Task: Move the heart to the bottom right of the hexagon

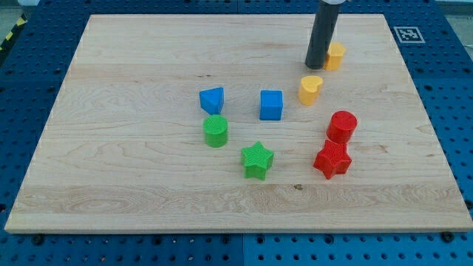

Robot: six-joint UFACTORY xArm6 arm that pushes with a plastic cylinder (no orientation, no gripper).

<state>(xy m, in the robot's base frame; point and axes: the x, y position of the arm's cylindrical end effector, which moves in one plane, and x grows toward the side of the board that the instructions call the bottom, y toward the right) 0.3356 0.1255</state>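
On the wooden board (111, 185), my tip (316, 65) stands near the view's top, touching or just beside the left edge of the yellow hexagon (336, 55). The yellow heart (310, 89) lies just below the tip. Left of the heart sits the blue cube (271, 105), and further left a blue block (212, 100). The green cylinder (216, 131) lies just below that block, with the green star (257, 160) to its lower right. At the view's right, the red cylinder (342, 126) touches the red star (332, 159) below it.
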